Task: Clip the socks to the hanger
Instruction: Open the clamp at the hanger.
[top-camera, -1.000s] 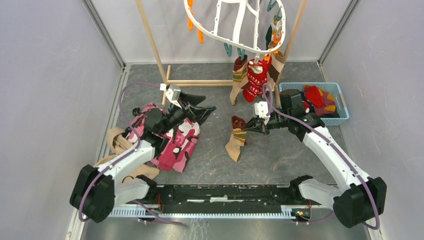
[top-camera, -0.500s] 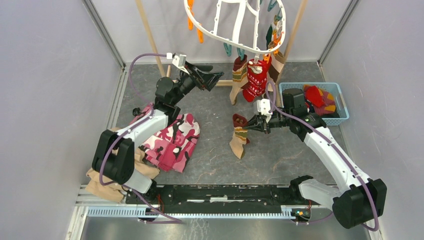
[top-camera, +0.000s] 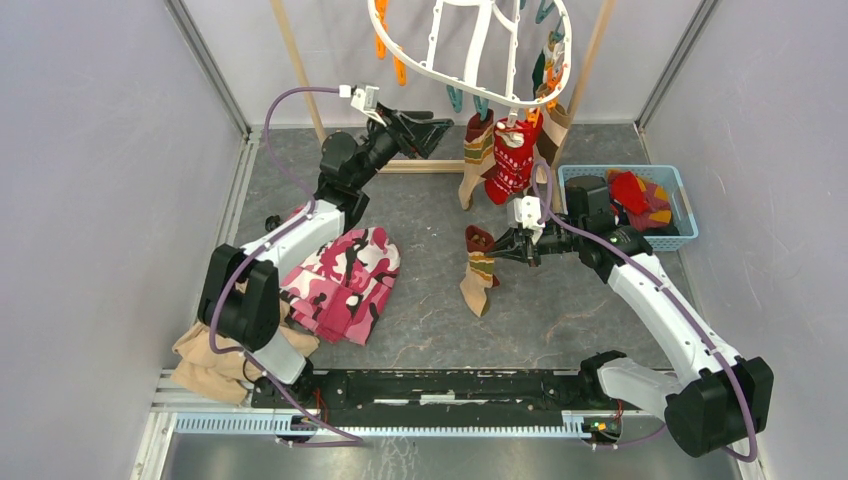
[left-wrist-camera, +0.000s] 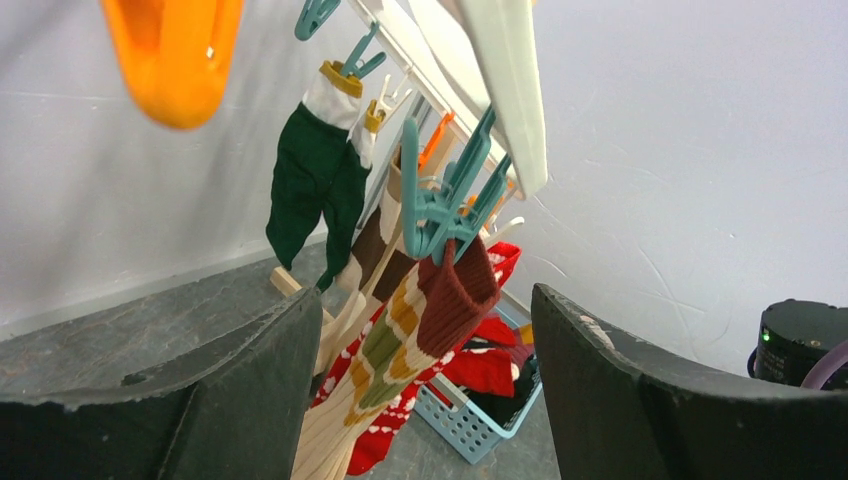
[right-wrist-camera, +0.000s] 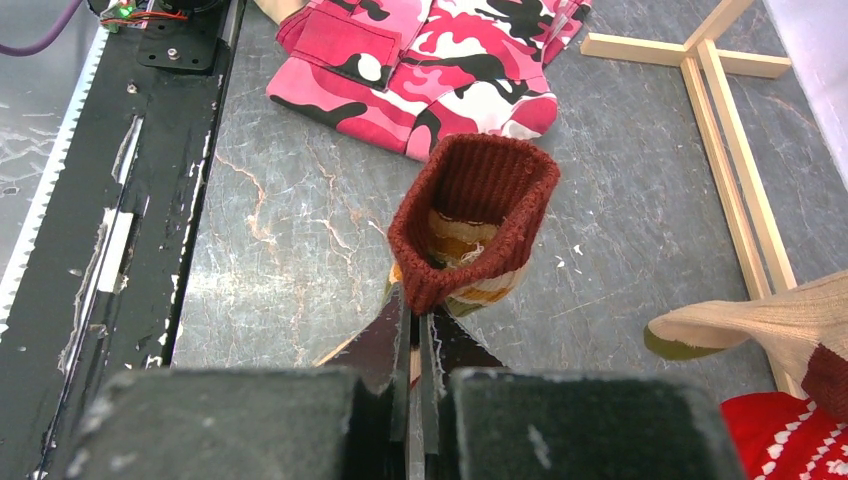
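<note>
Left gripper (top-camera: 437, 124) agape near hanger (top-camera: 433, 78) rim

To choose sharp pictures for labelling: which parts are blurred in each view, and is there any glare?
Top external: even, soft light, no glare, all sharp. Left wrist: the near orange clip and the white hanger are out of focus; the hanging striped sock is clearer. Right wrist: the maroon-cuffed sock is sharp.

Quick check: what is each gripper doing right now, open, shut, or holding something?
Left gripper: open, holding nothing.
Right gripper: shut on the cuff of the striped sock.
</note>
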